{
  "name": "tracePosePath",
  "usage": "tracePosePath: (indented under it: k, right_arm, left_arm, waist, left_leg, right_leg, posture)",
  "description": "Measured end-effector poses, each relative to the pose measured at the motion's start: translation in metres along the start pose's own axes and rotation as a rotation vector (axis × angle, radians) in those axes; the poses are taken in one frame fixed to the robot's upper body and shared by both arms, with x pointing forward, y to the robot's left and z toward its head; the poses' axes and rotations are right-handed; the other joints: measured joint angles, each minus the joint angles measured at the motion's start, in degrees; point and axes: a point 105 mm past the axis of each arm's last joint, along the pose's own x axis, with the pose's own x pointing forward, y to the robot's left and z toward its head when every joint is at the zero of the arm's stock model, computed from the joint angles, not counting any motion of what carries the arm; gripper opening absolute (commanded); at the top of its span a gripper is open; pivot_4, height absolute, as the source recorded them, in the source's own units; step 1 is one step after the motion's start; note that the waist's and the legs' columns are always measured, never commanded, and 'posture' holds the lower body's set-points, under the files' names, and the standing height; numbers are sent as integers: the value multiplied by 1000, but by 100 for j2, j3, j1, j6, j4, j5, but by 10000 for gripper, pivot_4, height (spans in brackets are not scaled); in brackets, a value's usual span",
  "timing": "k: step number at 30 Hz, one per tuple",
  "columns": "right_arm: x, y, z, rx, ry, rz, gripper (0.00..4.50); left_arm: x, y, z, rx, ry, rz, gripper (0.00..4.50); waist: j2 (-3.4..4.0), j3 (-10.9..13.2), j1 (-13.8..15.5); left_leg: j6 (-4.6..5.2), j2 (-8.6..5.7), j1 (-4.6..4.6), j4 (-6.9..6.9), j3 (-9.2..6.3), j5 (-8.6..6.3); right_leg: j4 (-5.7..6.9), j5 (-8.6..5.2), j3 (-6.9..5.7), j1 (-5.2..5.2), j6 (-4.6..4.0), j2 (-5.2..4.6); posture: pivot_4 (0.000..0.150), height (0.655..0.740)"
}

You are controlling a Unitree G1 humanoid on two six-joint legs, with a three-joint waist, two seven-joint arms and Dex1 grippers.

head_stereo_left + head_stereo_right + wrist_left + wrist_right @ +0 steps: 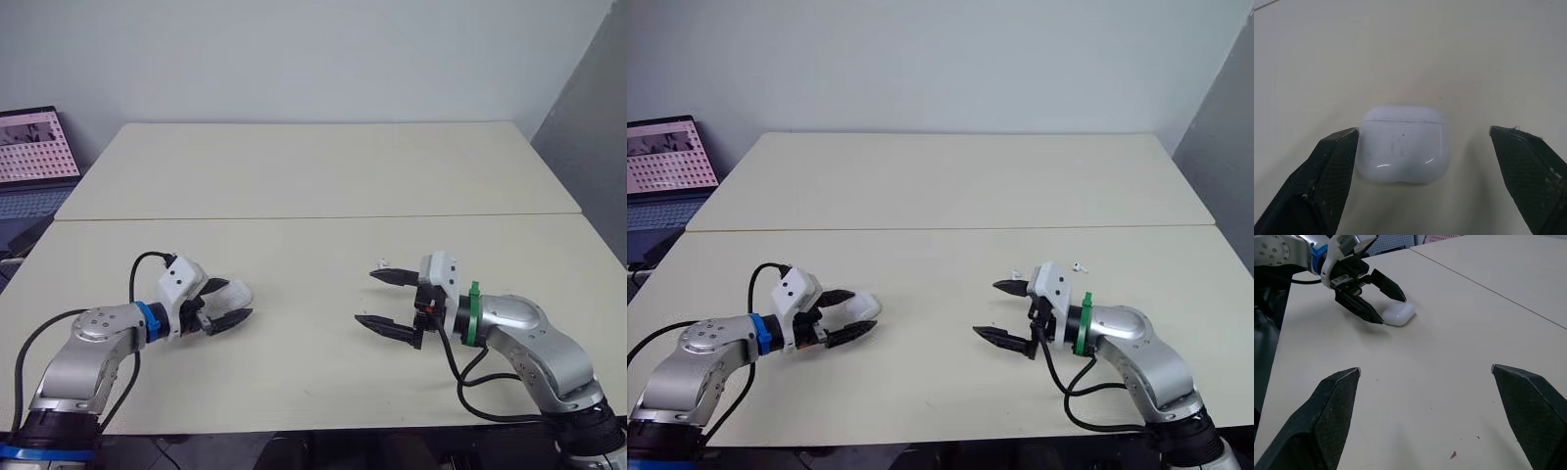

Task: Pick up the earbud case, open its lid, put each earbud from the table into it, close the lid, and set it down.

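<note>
The earbud case point(1402, 151) lies on the table point(313, 176) between the released left pincer's point(235, 302) fingers point(1327, 176), nearer one, so centre it and clench below the lid seam; the right pincer point(364, 297) hangs released

Left end effector point(239, 299) — right point(364, 297) — spread

Cream table point(313, 176), closed white earbud case point(1402, 151) at left, two earbuds point(1079, 265) at right
</note>
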Motion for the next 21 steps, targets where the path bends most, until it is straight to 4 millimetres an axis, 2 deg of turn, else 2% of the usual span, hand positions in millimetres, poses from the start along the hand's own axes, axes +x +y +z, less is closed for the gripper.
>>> tracePosePath:
  k: [7,10,14,16,17,21]
  right_arm:
    - [1,5,5,17,-7,7,45000]
    - [-1,3,4,23,5,-7,45000]
    - [-1,3,5,29,7,-12,45000]
    - [-2,3,7,30,6,-19,45000]
    - [-3,2,7,32,5,-27,45000]
    - [-2,-2,10,62,-5,-53,45000]
  left_arm:
    - [-1,6,-10,16,19,26,44796]
    - [4,7,-13,12,8,32,39292]
    - [7,5,-13,17,-7,25,27206]
    - [6,4,-13,20,-9,17,26599]
    - [6,3,-13,23,-11,12,24546]
    - [18,0,-2,21,-57,-4,11998]
  waist:
    - [0,0,3]
    - [0,0,5]
    - [0,0,3]
    - [0,0,3]
    - [0,0,3]
    - [0,0,12]
  left_leg:
    - [0,0,2,0,-1,0]
    - [0,0,2,3,-3,0]
    - [1,0,3,3,-3,0]
    - [0,0,3,2,-3,0]
    - [0,0,2,2,-3,0]
    - [1,-1,1,4,-5,1]
  right_leg:
    - [2,0,0,-1,0,0]
    - [2,0,-1,0,0,0]
    - [2,0,0,-1,1,0]
    - [2,0,-1,0,1,0]
    - [3,0,-1,0,1,0]
    - [3,1,-2,0,2,0]
  posture:
    - [1500,7400]
    - [1500,7400]
    - [1500,7400]
    - [1500,7400]
    - [1500,7400]
    - [1500,7400]
